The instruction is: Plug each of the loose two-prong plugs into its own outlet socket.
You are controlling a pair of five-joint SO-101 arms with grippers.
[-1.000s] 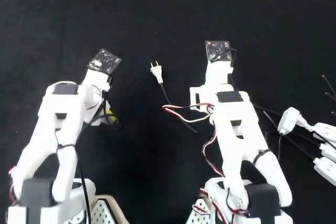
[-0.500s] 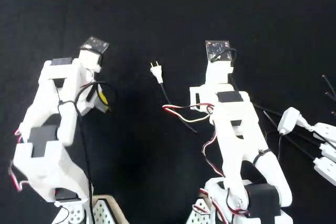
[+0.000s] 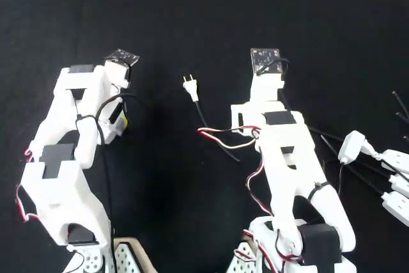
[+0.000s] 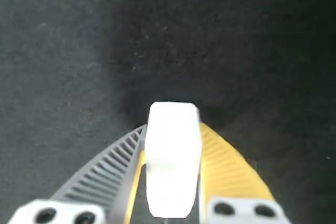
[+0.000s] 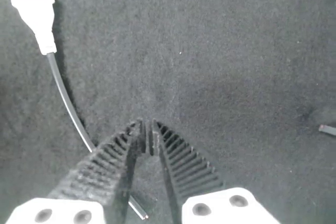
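A loose white two-prong plug on a thin black cable lies on the black cloth worktop. Left of the plug, the left gripper clamps a white rounded plastic block. Just right of the plug the right gripper is pinched closed on nothing, with white outlet sockets far beyond.

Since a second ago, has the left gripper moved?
Yes. In the high view the left gripper has shifted toward the far edge of the table and slightly away from the loose plug, which stayed put. It grips a white block.
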